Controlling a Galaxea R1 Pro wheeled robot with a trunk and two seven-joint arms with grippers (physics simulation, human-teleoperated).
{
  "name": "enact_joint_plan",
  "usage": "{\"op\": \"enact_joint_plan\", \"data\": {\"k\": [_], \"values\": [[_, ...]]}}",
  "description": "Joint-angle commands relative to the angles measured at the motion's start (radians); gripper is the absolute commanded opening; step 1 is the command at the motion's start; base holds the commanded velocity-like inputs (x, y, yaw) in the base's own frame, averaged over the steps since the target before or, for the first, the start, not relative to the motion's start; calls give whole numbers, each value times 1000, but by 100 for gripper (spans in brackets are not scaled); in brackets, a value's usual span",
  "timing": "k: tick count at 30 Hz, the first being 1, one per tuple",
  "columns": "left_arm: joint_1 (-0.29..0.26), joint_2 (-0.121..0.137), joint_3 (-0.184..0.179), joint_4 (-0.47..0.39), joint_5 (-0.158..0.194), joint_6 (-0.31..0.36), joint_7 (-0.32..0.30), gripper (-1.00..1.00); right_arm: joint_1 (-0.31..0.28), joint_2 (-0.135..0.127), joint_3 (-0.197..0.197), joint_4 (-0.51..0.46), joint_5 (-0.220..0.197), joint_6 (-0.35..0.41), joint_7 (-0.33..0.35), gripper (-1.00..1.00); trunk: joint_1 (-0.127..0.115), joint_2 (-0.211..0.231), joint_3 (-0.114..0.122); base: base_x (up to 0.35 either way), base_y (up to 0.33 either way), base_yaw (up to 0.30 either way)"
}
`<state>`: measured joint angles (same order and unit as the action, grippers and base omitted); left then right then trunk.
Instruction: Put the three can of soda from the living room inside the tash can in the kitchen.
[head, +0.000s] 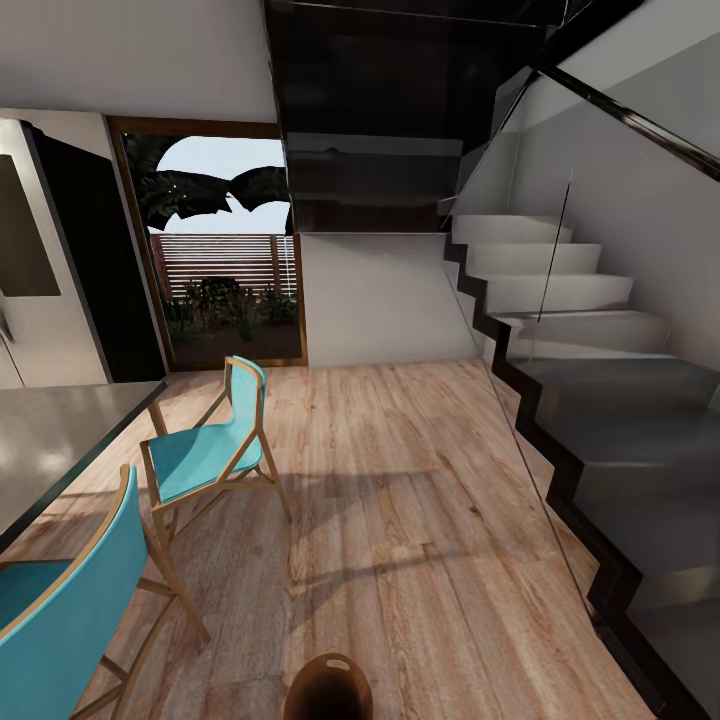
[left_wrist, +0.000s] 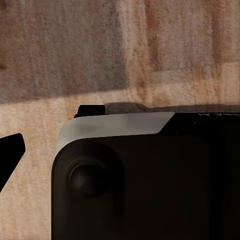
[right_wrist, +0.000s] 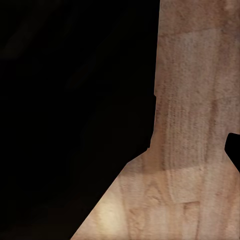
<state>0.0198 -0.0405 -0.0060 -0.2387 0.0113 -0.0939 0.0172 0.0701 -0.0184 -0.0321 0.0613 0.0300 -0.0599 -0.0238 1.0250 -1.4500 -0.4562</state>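
Note:
The tash can (head: 328, 690), a round brown bin with a slot handle near its rim, pokes into the head view at the bottom edge, standing on the wood floor of the kitchen. The cans of soda are out of view. In the left wrist view, one black fingertip (left_wrist: 10, 152) of my left gripper juts over the floor beside the robot's dark body (left_wrist: 140, 185). In the right wrist view, one black fingertip (right_wrist: 234, 150) of my right gripper shows at the frame edge above the floor. Nothing shows between either gripper's fingers.
A stainless fridge (head: 45, 260) and a grey counter (head: 50, 440) stand at the left, with two teal chairs (head: 205, 450) beside the counter. A glass-railed staircase (head: 600, 400) runs along the right. Wood-framed glass doors (head: 225, 270) lie ahead across open wood floor (head: 400, 500).

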Motion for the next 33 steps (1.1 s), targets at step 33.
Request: {"op": "enact_joint_plan", "data": {"k": [33], "values": [[0,0,0,0,0,0,0,100,0,0,0,0,0,0,0,100,0,0,0,0,0,0]]}}
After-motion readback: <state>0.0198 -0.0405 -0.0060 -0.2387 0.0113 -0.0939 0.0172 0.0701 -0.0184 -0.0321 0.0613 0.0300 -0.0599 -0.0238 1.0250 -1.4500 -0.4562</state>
